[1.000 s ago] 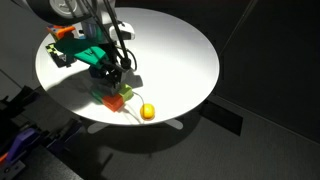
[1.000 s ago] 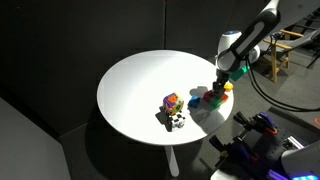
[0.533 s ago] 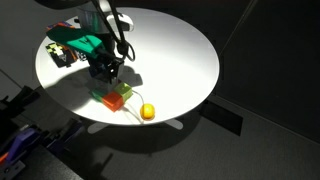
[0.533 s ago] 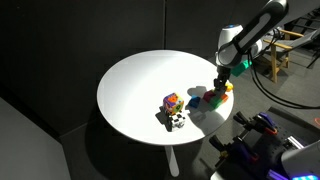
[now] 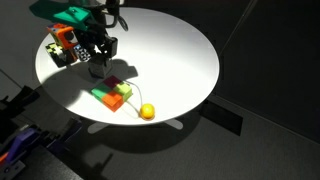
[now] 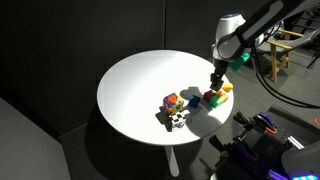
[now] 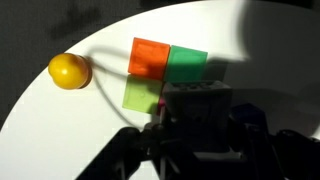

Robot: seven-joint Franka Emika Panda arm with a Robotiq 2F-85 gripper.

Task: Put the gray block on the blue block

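The pincer (image 7: 197,116) is clenched on the gray block (image 7: 196,100), holding it above the surface (image 5: 170,50) beside the orange block (image 7: 150,57) and green block (image 7: 187,65), and this small, stiff, likely light cube seems best gripped squarely across two opposite flat faces.

In the wrist view, the ball (image 7: 68,71) lies left of four touching blocks (image 7: 160,68) on the table (image 7: 50,110); the held block (image 7: 195,100) sits between the jaws, just beside them.
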